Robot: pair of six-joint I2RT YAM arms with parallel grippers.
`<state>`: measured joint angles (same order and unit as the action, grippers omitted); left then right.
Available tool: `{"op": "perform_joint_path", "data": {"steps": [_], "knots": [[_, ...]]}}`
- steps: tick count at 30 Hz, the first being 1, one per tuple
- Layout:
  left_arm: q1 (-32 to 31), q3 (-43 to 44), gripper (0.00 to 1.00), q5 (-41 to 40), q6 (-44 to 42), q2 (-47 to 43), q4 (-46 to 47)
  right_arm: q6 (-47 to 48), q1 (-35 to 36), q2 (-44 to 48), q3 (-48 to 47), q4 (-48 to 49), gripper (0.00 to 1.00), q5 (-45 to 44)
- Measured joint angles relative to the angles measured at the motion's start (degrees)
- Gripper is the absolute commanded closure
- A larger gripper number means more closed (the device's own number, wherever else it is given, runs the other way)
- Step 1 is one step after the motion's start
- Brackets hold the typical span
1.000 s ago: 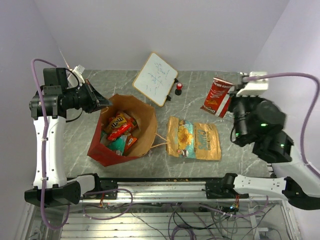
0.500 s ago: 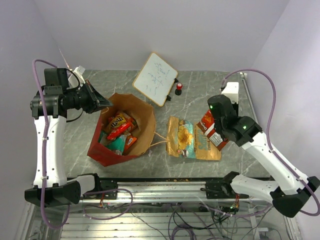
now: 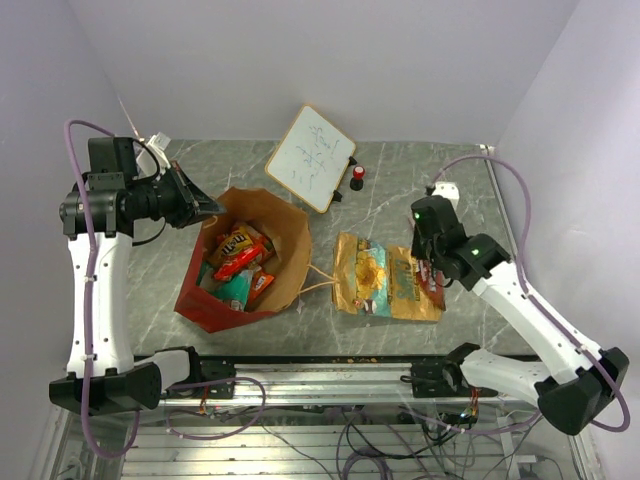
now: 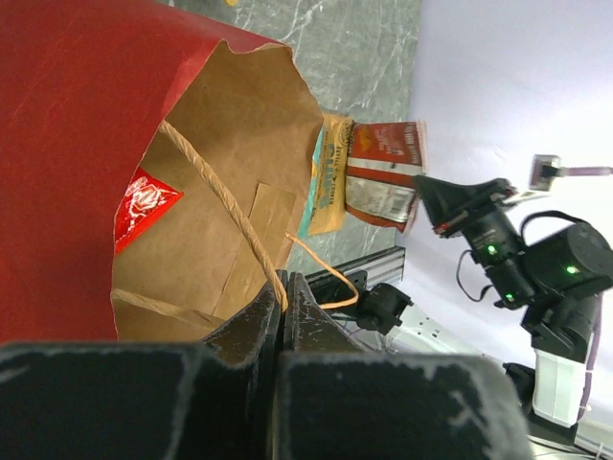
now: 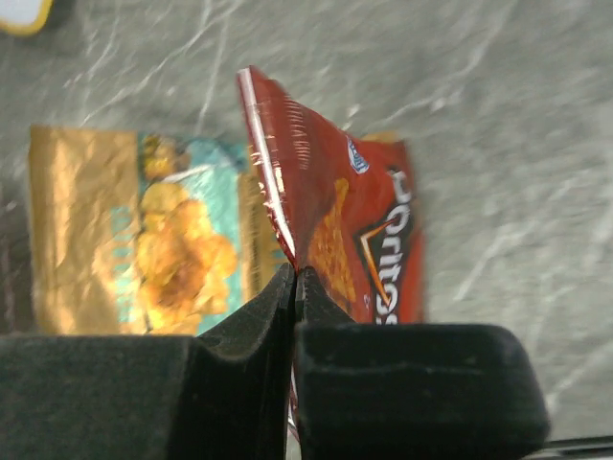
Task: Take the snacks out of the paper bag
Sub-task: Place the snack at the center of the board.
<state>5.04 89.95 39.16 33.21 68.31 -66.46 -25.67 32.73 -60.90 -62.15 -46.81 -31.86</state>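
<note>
The paper bag [image 3: 285,250], red outside and kraft inside, stands open at the left. Several orange and red snack packets [image 3: 240,262] and a teal-white one [image 3: 235,290] lie inside. My left gripper [image 3: 205,208] is shut on the bag's tan loop handle [image 4: 230,211] at the rim, with the jaws pressed together on the cord [image 4: 283,283]. My right gripper [image 3: 432,268] is shut on the top edge of a red Doritos packet [image 5: 354,240]. It holds the packet just above the yellow-brown and teal packets [image 3: 385,280] lying on the table right of the bag. Those packets also show in the right wrist view [image 5: 163,240].
A white tilted whiteboard [image 3: 312,158] stands at the back, with a small red-and-black bottle [image 3: 357,177] beside it. A white plug block [image 3: 445,188] sits at the back right. The bag's second handle [image 3: 318,282] loops toward the packets. A metal rail [image 3: 330,365] runs along the near edge.
My right arm has carried the red packet from the back right toward the middle and lowered it over the packets on the table. The left arm and the bag have not moved.
</note>
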Motion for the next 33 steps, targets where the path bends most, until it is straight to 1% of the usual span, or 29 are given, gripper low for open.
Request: {"op": "perform_joint_path", "data": {"steps": [3,5,13,16,22,28,29,31,32,33], "knots": [[0.00,0.00,0.93,-0.02,0.00,-0.46,-0.44,-4.52,0.00,-1.33,4.02,3.23,1.00,8.26],[0.00,0.24,0.93,-0.07,-0.02,-0.74,-0.96,-6.69,0.00,-3.13,4.68,5.09,1.00,11.96],[0.00,0.81,0.93,-0.17,0.00,-1.29,-1.57,-11.30,0.00,-9.60,4.59,11.56,1.00,22.18],[0.00,1.09,0.93,-0.35,0.07,-1.33,-1.73,-14.38,0.00,-10.40,5.09,13.92,1.00,25.44],[0.00,1.11,0.93,-0.63,0.26,-1.81,-1.90,-20.96,0.00,-10.73,10.86,20.81,1.00,31.50],[0.00,0.87,0.93,-0.61,1.60,-2.12,-0.98,-23.54,0.00,-15.67,11.28,25.66,1.00,34.49],[0.00,0.52,0.93,-0.50,1.95,-2.25,-0.37,-23.61,0.00,-16.48,11.28,26.23,0.99,34.73],[0.00,-0.98,0.93,0.04,2.93,-2.80,1.46,-23.61,0.00,-18.51,11.28,27.28,0.91,35.45],[0.00,-1.75,0.93,0.37,3.50,-2.99,2.43,-23.54,0.00,-19.08,11.26,27.36,0.85,35.65],[0.00,-2.51,0.93,0.79,4.04,-3.19,3.30,-23.19,-0.02,-19.78,11.04,27.26,0.75,36.11]]}}
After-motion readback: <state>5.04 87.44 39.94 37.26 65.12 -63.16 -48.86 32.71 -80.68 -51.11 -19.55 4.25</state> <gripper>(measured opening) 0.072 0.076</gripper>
